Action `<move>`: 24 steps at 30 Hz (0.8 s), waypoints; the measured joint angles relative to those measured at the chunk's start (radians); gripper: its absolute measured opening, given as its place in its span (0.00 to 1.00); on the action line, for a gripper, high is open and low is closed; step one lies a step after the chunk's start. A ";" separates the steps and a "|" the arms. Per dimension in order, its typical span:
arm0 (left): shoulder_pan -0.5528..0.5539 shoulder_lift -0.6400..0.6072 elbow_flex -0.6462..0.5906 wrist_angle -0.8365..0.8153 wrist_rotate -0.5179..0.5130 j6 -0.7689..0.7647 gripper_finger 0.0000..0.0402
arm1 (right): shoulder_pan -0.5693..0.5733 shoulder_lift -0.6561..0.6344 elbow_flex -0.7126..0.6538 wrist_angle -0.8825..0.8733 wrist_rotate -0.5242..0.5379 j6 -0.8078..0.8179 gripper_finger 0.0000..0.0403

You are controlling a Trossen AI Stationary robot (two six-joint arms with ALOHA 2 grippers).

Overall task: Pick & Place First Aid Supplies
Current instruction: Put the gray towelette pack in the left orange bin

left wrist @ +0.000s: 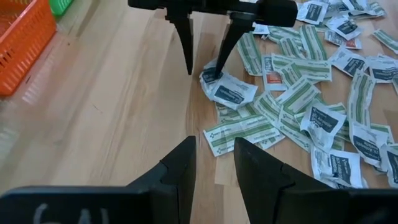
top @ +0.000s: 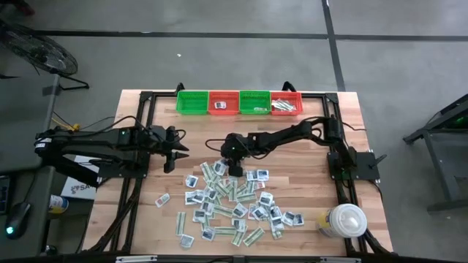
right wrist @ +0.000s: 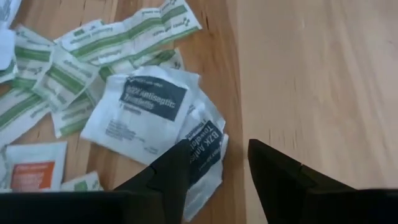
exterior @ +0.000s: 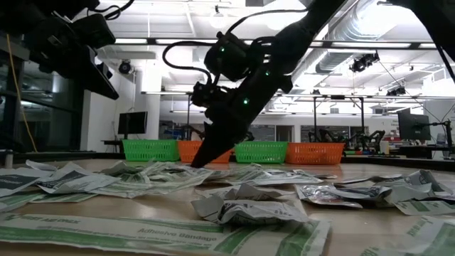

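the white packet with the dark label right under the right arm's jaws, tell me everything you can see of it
The packet is a square white wrapper, papery or foil-like, slightly crinkled, with a dark blue label reading antiseptic towelette. It lies flat on the wooden table at the pile's edge, overlapping green-striped strips and partly covering a second, similar packet. The right gripper hangs open just above that second one, with one finger reaching it in the left wrist view. Nothing grips the packet.

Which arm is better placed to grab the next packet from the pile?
Right. The right gripper is down at the pile's edge, open, one finger on a white packet. The left gripper hangs open over bare wood beside the pile.
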 joint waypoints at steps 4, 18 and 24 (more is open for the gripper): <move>0.000 0.000 0.000 -0.001 0.000 0.000 0.27 | 0.002 0.012 0.002 -0.008 -0.007 0.021 0.29; 0.000 0.000 0.000 0.006 0.023 -0.003 0.27 | 0.001 -0.020 0.018 -0.064 0.006 0.141 0.03; 0.000 0.000 0.000 0.007 0.026 -0.003 0.27 | -0.001 -0.046 0.100 -0.151 0.054 0.138 0.01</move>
